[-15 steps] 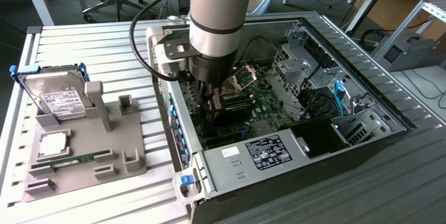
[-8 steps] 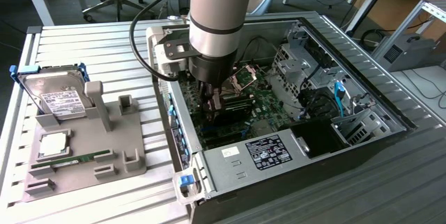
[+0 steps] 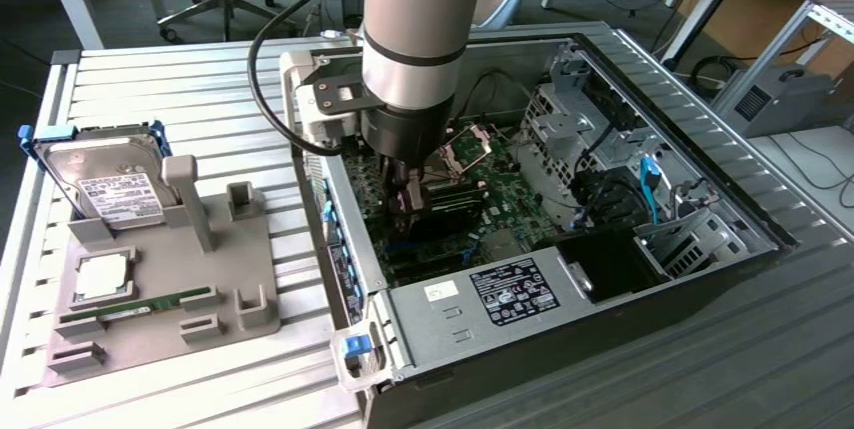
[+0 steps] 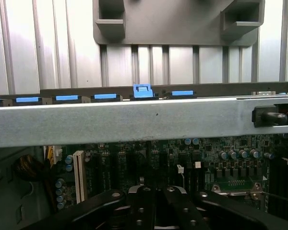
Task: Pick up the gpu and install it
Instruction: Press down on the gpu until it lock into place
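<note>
Exterior view: one arm, fingers (image 3: 407, 189) closed inside one open computer case (image 3: 694, 189); one hard drive (image 3: 114, 189) on tray (image 3: 160, 309).

gpu (image 3: 446, 205): dark card, on edge inside open case (image 3: 674, 99), against green motherboard (image 3: 518, 199), partly hidden.

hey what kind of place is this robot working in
Probably a robotics lab or workshop bench for computer assembly: an open computer case with its motherboard exposed, a hard drive propped on a gray parts holder, and desks behind.
</note>
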Controlling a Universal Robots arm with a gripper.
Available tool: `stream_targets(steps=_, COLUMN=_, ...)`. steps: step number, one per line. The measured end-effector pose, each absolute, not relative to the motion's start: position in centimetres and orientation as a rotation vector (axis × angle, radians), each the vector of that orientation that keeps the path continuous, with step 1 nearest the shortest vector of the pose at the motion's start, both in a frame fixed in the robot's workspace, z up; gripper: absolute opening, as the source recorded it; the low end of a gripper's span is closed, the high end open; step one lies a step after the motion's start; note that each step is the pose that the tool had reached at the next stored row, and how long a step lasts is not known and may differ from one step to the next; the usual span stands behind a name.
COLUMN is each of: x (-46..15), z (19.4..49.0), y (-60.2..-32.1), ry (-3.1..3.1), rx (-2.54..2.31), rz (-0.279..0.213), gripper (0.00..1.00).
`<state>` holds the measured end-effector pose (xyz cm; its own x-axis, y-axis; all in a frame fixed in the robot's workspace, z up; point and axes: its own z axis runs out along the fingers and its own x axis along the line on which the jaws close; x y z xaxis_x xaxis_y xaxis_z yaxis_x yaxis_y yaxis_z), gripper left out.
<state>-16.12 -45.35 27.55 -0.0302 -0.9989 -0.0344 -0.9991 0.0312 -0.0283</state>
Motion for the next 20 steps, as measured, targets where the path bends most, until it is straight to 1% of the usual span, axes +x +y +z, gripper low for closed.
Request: stream_targets(steps=20, x=-16.13, z=27.44, y=-45.35, ry=2.223, rx=-2.156, rz=0.006, gripper=0.11)
